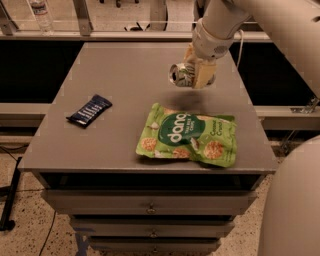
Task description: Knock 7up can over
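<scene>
The 7up can [181, 74] is tipped on its side with its silver top facing left, held in the air above the grey table [125, 65]. My gripper [196, 74] hangs from the white arm at the upper right and is shut on the can, its cream fingers [202, 76] on either side of it. The can's shadow falls on the table just below, near the far edge of the green snack bag [187, 134].
The flat green snack bag lies at the table's front right. A dark blue snack bar [89, 110] lies at the left. Drawers [150, 205] sit under the tabletop. A rail and a bottle [40, 12] stand behind the table.
</scene>
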